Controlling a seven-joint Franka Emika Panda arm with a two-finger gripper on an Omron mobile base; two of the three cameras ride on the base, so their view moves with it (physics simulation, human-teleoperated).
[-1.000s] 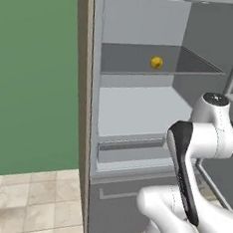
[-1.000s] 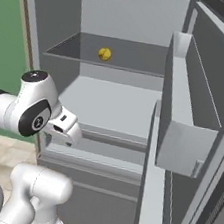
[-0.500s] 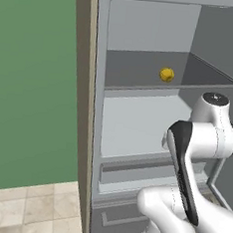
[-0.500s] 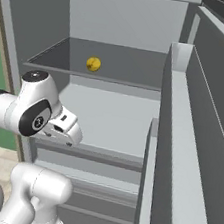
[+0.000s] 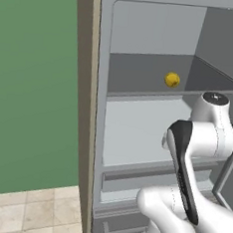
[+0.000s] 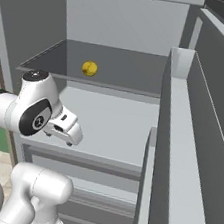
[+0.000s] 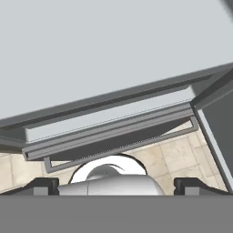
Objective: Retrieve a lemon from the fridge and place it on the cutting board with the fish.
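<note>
Fridge (image 5: 94,136) open, interior facing the base. Lemon (image 5: 172,79) sits alone on the upper grey shelf (image 5: 142,76), toward the front, a little right of the shelf's middle in the left base view; in the right base view it lies left of middle, close to the front lip. Lemon untouched, nothing near it.

Below that shelf: a paler compartment, then the bottom drawer (image 5: 133,177) with its front bar. Door (image 6: 188,160) swung open to the right, its inner bins seen edge-on in the right base view.

Arm folded in front of the lower compartment, elbow high, hand turned downward. Hand sits below the lemon's shelf and well apart from the lemon. Gripper (image 7: 116,184): fingertips (image 7: 43,185) stand at the far left and far right of the hand view, so jaws spread wide, nothing between them. Hand view looks down past the drawer front to beige floor tiles (image 7: 177,154).

Green wall (image 5: 31,81) left of the fridge; beige side panel (image 5: 81,110) along the fridge's left edge.
</note>
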